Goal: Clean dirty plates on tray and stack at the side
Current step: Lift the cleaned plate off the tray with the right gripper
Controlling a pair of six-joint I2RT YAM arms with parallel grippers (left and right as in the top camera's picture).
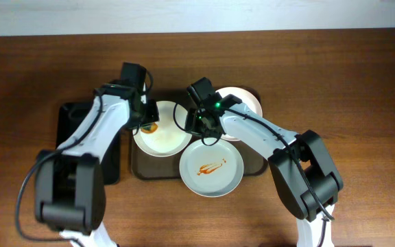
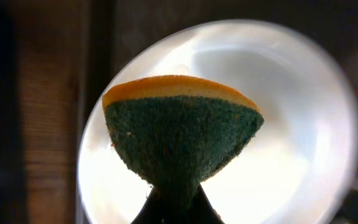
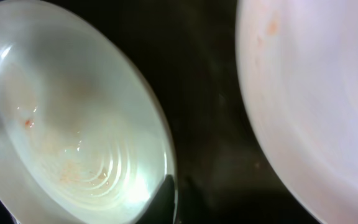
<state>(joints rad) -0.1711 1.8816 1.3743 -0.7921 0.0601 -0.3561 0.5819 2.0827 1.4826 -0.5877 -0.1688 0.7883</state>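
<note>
Three white plates lie on the dark brown tray (image 1: 137, 168). The left plate (image 1: 166, 140) looks nearly white, with faint orange traces in the right wrist view (image 3: 73, 124). The front plate (image 1: 211, 168) has an orange-red sauce streak and overhangs the tray's front rim. The back right plate (image 1: 242, 103) has faint orange marks; it also shows in the right wrist view (image 3: 316, 106). My left gripper (image 1: 148, 122) is shut on a green and orange sponge (image 2: 179, 137) over the left plate (image 2: 291, 124). My right gripper (image 1: 203, 130) pinches that plate's right rim (image 3: 166, 193).
A smaller narrow black tray (image 1: 91, 137) lies left of the brown tray, under my left arm. The wooden table (image 1: 362, 103) extends to the right and front. A pale wall edge runs along the back.
</note>
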